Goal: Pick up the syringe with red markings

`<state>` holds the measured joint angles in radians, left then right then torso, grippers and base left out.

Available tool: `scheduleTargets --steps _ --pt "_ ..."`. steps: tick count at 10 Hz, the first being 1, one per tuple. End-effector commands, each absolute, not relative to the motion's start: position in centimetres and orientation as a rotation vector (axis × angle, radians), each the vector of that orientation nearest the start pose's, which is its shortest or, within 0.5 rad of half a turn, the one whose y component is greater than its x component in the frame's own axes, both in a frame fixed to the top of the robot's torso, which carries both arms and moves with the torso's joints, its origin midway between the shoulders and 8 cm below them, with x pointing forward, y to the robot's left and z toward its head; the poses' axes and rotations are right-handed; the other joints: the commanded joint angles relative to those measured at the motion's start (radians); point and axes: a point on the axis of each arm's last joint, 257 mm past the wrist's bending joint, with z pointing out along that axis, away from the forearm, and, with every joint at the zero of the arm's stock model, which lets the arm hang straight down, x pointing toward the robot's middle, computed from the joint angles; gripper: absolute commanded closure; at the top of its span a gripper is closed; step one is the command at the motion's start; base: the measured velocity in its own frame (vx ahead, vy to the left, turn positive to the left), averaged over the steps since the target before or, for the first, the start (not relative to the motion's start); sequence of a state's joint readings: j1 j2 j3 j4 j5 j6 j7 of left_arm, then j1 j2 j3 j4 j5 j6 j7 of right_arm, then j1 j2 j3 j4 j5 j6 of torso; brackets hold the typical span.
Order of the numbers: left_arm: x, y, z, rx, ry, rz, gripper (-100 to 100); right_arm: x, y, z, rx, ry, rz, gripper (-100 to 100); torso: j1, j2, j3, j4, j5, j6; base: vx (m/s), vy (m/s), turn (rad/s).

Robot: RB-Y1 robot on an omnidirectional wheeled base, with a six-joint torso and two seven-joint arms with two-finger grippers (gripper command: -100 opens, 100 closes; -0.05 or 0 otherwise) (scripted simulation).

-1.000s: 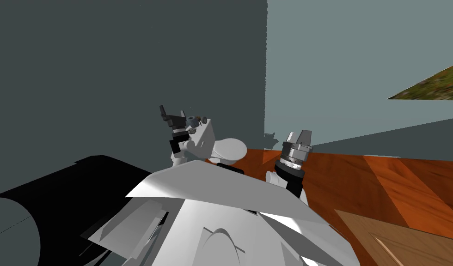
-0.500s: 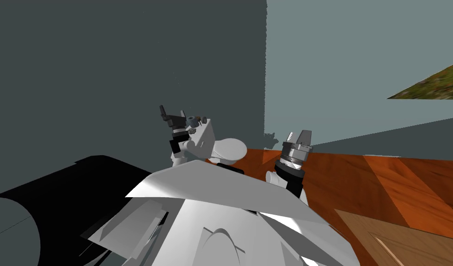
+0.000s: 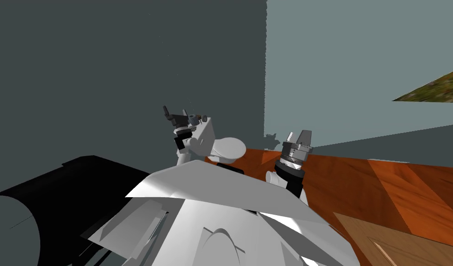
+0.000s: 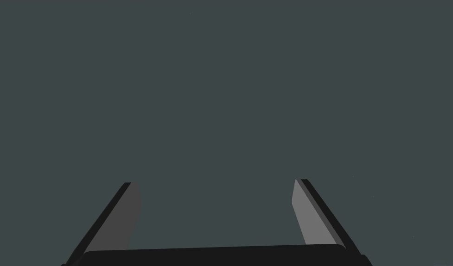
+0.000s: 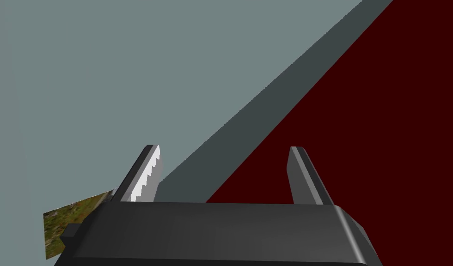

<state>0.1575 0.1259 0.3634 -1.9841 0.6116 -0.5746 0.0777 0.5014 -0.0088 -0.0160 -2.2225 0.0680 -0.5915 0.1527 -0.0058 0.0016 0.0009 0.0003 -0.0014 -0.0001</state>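
Two tools, both released, fingers spread apart. Left tool (image 4: 214, 182) points at a flat dark grey wall (image 3: 105, 69). Right tool (image 5: 223, 148) is over the orange wood floor (image 3: 359, 180) and faces the lighter grey wall (image 3: 350, 55) where it meets the floor. A black area (image 3: 82, 180) lies to the left. Where the syringe is: cannot tell.

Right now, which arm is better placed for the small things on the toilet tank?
Left, probably: the left gripper, open, stands beside the small things on the toilet tank, though it faces the dark grey wall. The right gripper, open, is apart, by the wooden floor.
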Motion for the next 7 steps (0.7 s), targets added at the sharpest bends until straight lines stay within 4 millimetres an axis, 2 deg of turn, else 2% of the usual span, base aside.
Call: scheduleTargets --steps 1,5,7 --pt "36.7 47.0 3.9 -0.846 0.039 -1.531 -100 34.0 -27.4 1.5 0.52 0.671 1.112 0 0.0 0.0 0.0 0.0 0.0 0.0 -0.024 -0.09 0.079" --pt "39.6 48.1 2.9 -0.89 -0.083 -1.611 -100 34.0 -27.4 1.5 0.52 0.671 1.112 0 -0.001 0.001 0.001 0.0 0.0 0.0 -0.043 -0.095 0.085" --pt "40.5 48.5 2.3 -0.912 -0.113 -1.628 -100 34.0 -27.4 1.5 0.52 0.671 1.112 0 0.003 0.0 0.0 0.0 0.0 0.0 -0.018 -0.044 0.036"
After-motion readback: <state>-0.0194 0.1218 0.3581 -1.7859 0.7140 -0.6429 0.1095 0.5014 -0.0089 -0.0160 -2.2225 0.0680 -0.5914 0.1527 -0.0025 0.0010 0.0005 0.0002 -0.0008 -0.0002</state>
